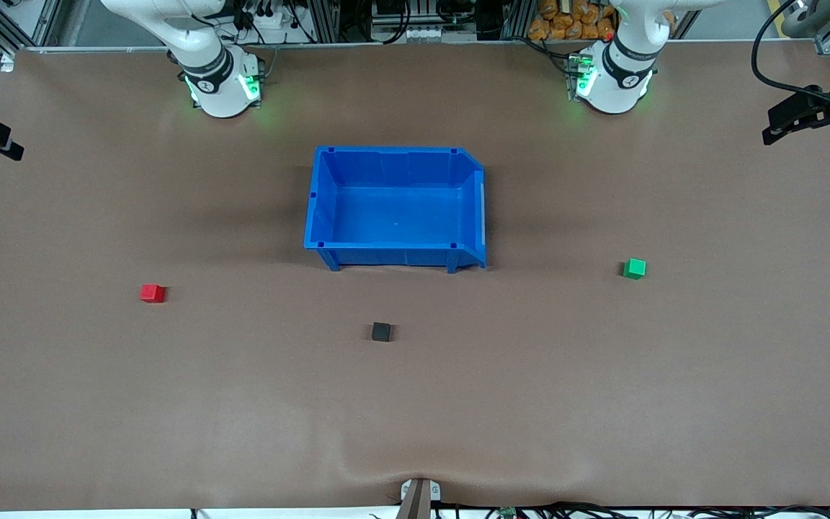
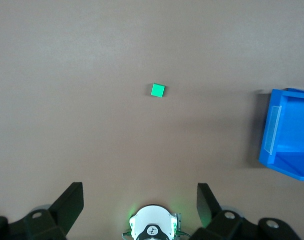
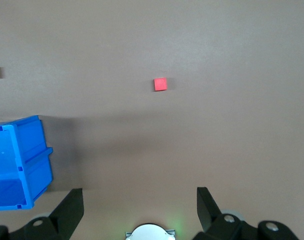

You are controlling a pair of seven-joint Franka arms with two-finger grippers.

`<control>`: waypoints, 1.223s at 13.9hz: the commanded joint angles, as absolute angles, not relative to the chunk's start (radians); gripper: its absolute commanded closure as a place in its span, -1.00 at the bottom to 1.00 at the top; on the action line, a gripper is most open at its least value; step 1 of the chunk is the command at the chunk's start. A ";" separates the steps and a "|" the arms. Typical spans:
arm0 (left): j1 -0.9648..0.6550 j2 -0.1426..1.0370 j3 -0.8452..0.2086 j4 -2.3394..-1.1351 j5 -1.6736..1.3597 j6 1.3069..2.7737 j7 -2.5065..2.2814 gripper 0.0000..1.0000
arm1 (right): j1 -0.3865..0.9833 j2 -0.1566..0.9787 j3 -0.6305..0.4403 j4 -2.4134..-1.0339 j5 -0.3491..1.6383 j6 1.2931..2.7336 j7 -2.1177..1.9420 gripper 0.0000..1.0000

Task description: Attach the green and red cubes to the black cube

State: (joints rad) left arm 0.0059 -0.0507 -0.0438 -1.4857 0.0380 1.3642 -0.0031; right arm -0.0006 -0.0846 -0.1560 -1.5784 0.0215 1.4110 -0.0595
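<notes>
Small bright red cube (image 1: 152, 293) lies toward the right arm's end from the blue plastic bin (image 1: 395, 256), matte black cube (image 1: 381, 331) just nearer the camera than it, green cube (image 1: 634, 269) toward the left arm's end. Right pincer (image 3: 139, 212) and left pincer (image 2: 139, 205) hang high, wide open, empty. Nothing's started; each must descend onto its cube.

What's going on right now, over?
Left pincer and right pincer open, high over the table, holding nothing. Green cube, red cube, black cube lie apart, untouched. Blue bin stands clear of them.
</notes>
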 commanded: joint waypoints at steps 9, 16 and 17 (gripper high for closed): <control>0.009 -0.026 -0.054 -1.457 0.087 1.355 -0.005 -1.00 | -0.025 -0.086 -0.149 -1.577 0.040 1.402 -0.060 -1.00; 0.011 -0.017 -0.051 -1.466 0.086 1.355 -0.008 -1.00 | -0.021 -0.084 -0.147 -1.577 0.040 1.404 -0.060 -1.00; 0.011 -0.003 -0.049 -1.468 0.086 1.355 -0.008 -1.00 | -0.023 -0.084 -0.147 -1.577 0.040 1.404 -0.060 -1.00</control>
State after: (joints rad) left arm 0.0056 -0.0256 -0.0463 -1.4816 0.0789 1.3641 -0.0022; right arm -0.0103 -0.0818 -0.1550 -1.5791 0.0229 1.4106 -0.0595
